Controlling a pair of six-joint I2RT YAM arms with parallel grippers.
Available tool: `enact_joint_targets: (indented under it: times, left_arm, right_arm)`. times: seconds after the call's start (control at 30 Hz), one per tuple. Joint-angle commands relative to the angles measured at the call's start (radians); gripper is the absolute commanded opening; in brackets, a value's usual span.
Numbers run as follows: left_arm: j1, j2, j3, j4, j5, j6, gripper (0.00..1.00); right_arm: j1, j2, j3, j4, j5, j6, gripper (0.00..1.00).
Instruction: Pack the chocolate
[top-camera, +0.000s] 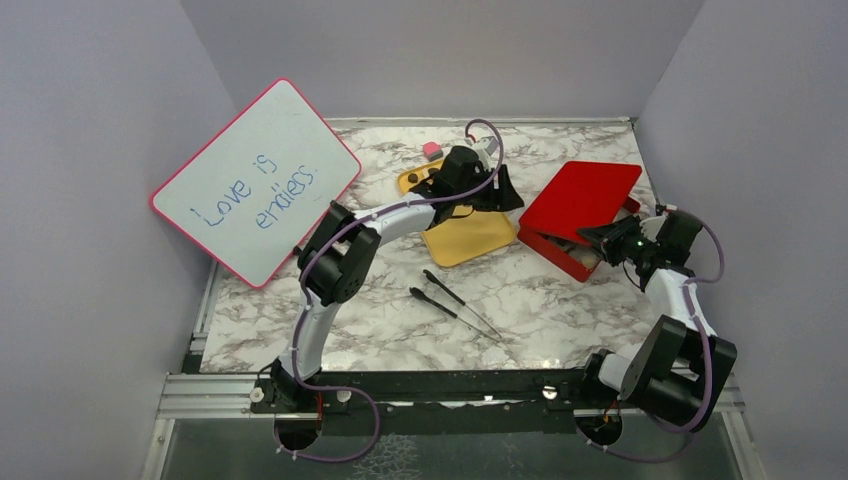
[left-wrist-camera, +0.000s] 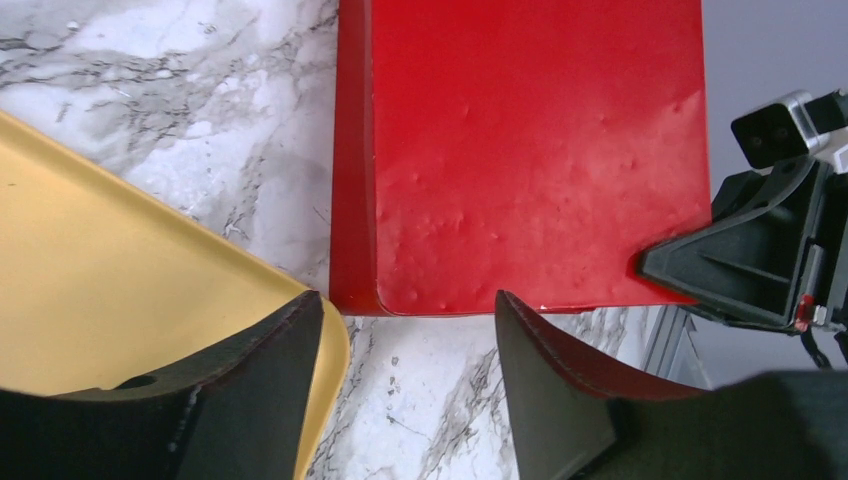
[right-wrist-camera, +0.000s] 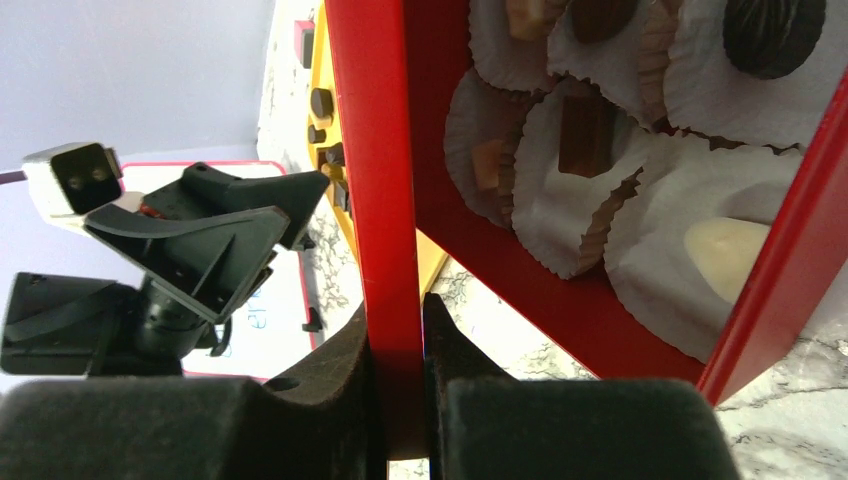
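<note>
Several chocolates (right-wrist-camera: 586, 132) sit inside the red box (right-wrist-camera: 560, 310), others on the yellow tray (left-wrist-camera: 120, 270); the right gripper (right-wrist-camera: 398, 330), jaws clamped on the lid (right-wrist-camera: 372, 150), should lower it onto the box while the left gripper (left-wrist-camera: 410, 320), jaws open and empty, moves to the lid to help.

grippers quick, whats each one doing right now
left gripper: open, nothing between its fingers
right gripper: shut on the edge of the red box lid
</note>
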Motion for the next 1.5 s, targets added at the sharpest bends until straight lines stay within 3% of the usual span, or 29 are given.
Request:
enact_joint_targets:
  times: [0.0,0.1,0.27,0.43,0.63,0.9,1.17,1.47]
  left_arm:
    - [-0.011,0.061,0.055,0.089,0.083,0.002,0.7]
    - [-0.017,0.09,0.074,0.091,0.101,0.007,0.77]
    - [-0.024,0.133,0.118,0.087,0.125,0.012,0.78]
    - [-0.027,0.177,0.14,0.117,0.107,0.036,0.62]
    - [-0.04,0.186,0.158,0.087,0.066,0.091,0.59]
    - [-0.041,0.208,0.181,0.077,0.057,0.116,0.51]
    - [-0.041,0.249,0.195,0.097,0.086,0.107,0.47]
    - [-0.045,0.271,0.208,0.101,0.082,0.103,0.45]
  right_arm:
    - [-0.039,0.024,-0.004,0.058,-0.1,-0.044,0.01]
    - [-0.045,0.038,-0.003,0.062,-0.115,-0.045,0.01]
    - [-0.053,0.031,-0.005,0.045,-0.105,-0.052,0.04]
    - [-0.061,0.034,-0.024,0.026,-0.096,-0.069,0.09]
    - [-0.07,0.027,-0.04,0.023,-0.064,-0.065,0.11]
    - [-0.079,0.021,-0.06,0.007,-0.021,-0.067,0.21]
    - [-0.08,0.023,-0.049,-0.023,0.021,-0.077,0.33]
    - [-0.081,-0.093,-0.019,-0.218,0.176,-0.101,0.62]
